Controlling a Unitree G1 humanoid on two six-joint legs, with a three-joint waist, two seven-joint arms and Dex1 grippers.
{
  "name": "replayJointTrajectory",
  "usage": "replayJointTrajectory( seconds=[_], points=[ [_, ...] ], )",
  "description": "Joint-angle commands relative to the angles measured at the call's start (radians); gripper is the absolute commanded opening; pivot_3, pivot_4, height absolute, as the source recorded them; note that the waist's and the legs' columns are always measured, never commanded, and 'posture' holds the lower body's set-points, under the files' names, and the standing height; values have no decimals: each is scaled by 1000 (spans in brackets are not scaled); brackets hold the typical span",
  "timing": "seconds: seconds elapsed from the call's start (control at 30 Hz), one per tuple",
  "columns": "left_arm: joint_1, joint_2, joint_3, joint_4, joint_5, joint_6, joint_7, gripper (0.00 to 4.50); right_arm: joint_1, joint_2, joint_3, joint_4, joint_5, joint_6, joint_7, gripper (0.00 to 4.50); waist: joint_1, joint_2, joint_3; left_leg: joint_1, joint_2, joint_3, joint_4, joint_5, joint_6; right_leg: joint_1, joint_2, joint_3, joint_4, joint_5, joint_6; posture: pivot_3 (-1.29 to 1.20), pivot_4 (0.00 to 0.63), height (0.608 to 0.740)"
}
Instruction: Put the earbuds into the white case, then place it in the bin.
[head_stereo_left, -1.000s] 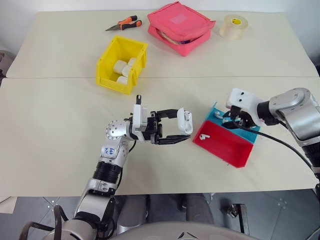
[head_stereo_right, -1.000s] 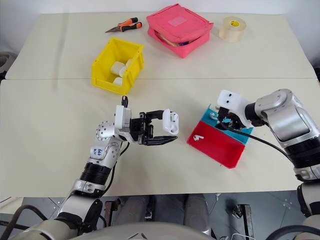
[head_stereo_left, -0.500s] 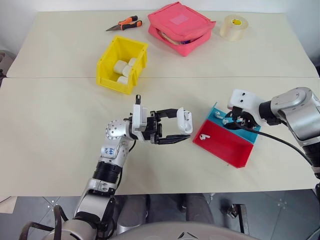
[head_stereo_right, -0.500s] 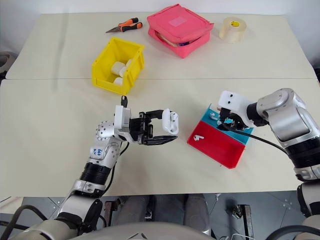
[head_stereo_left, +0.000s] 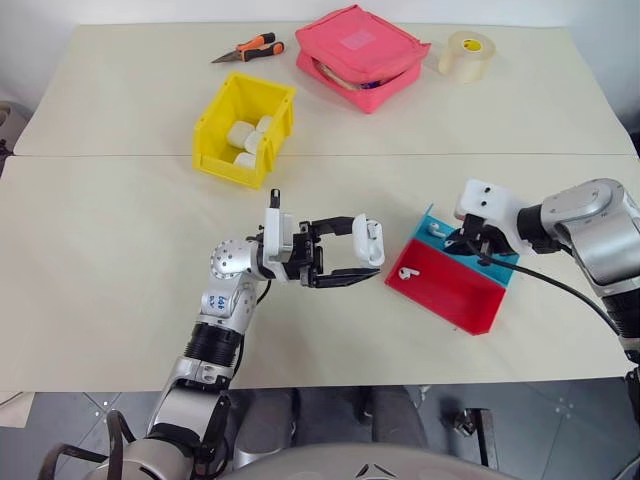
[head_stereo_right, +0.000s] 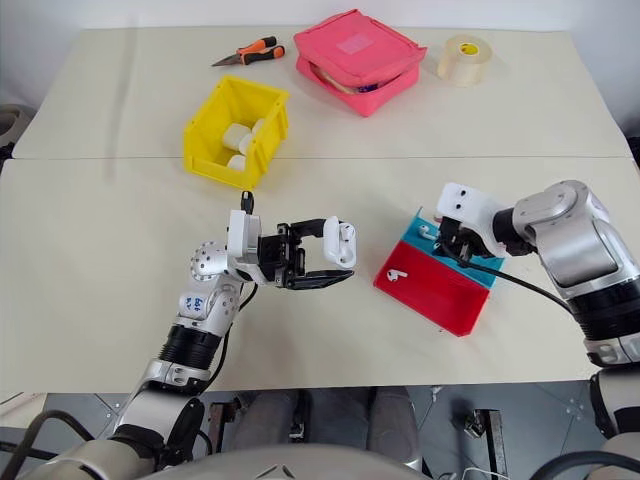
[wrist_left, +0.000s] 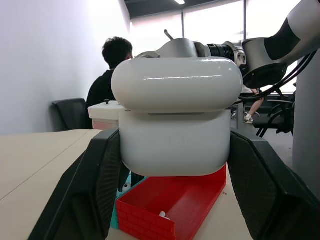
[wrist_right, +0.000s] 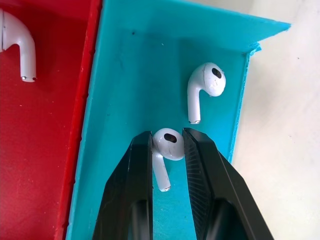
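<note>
1. The right fingers (wrist_right: 167, 172) pinch one of the earbuds (wrist_right: 166, 150) by its head, over the blue part of the tray (wrist_right: 125, 90).
2. A second earbud (wrist_right: 204, 87) lies just beside it on the blue; a third (wrist_right: 20, 45) lies on the red part.
3. The left fingers (wrist_left: 172, 165) are pressed against the sides of the white case (wrist_left: 176, 115), held above the bench (head_stereo_left: 120, 280) with its lid open.
4. The bin (head_stereo_left: 215, 125) stands well apart, farther back.

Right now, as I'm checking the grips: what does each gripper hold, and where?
Left gripper: small white plastic earbud case, clamped by its lower body's sides. Right gripper: tiny white glossy earbud, pinched at its head.
</note>
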Motion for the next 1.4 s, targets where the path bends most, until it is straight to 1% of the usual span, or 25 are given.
replayJointTrajectory(
  seconds=[0.03, 0.17, 0.3, 0.43, 0.6, 0.7, 0.73, 0.8, 0.83, 1.0, 1.4],
  points=[
    [-1, 1, -1, -40, -13, 2, -2, 2779, 56, -52, -139, -104, 65, 47, -7, 522, 1, 0, 0, 0, 0, 0, 0, 0, 0, 0, 0, 0, 0, 0, 0, 0, 150, 740],
    [-16, -1, -2, -31, -14, 10, -5, 2779, 154, -25, -330, -217, 196, 105, -33, 522, -1, 0, 0, -2, 0, 0, -1, 0, 0, -2, 0, 0, -1, 0, 0, 0, 150, 740],
    [-35, -7, -3, -16, -10, 16, -3, 2779, 248, 108, -502, -303, 324, 72, -111, 522, 0, 0, 0, -1, 0, 0, -1, 0, 0, -1, 0, -1, 0, 0, 0, 0, 150, 740],
    [-45, -10, -3, -8, -9, 25, 1, 2779, 327, 269, -632, -440, 530, 148, -192, 522, 1, 0, 0, -1, 0, 0, 0, 0, 0, -1, 0, 0, 0, 0, 0, 0, 150, 740],
    [-43, -5, -6, -12, -11, 38, -9, 2779, 340, 435, -697, -529, 741, 231, -359, 522, 0, 0, 0, -1, 0, -1, -1, 0, 0, -1, 1, 0, 0, 0, 0, 0, 150, 740],
    [-51, -2, -7, -6, -2, 39, -9, 2779, 375, 563, -713, -594, 948, 256, -484, 522, 0, 0, 0, -1, 0, -1, -1, 0, 0, -1, 1, 0, 1, 0, 0, 0, 150, 740],
    [-60, -1, -6, 5, 13, 29, 1, 2779, 399, 590, -711, -613, 1037, 271, -517, 522, 0, 0, 0, -1, 0, -1, -1, 0, 0, -1, 1, 0, 1, 0, 0, 0, 150, 740],
    [-72, 0, -1, 18, 22, 28, 11, 2779, 437, 621, -693, -638, 1140, 279, -576, 522, 1, 0, 0, -1, 0, -1, -1, 0, 0, -1, 0, 0, 1, 0, 0, 0, 150, 740],
    [-77, -1, 2, 22, 20, 33, 16, 2779, 453, 633, -677, -650, 1161, 273, -596, 522, 0, 1, 0, -1, -1, -1, -1, 0, 0, -1, 0, 0, 1, 0, 0, 0, 150, 740],
    [-91, -6, 13, 23, 4, 58, 31, 2779, 501, 667, -606, -667, 1158, 194, -648, 522, -3, 1, 0, 1, -1, 0, -3, 0, 0, -1, 1, 0, 1, 0, 0, 0, 150, 740],
    [-89, -4, 19, 1, -6, 82, 25, 2779, 558, 682, -508, -637, 1080, 35, -658, 522, -2, 1, 0, 1, -1, 1, -3, 0, 0, -1, 1, 1, 1, 0, 0, 0, 150, 740]
  ],
)
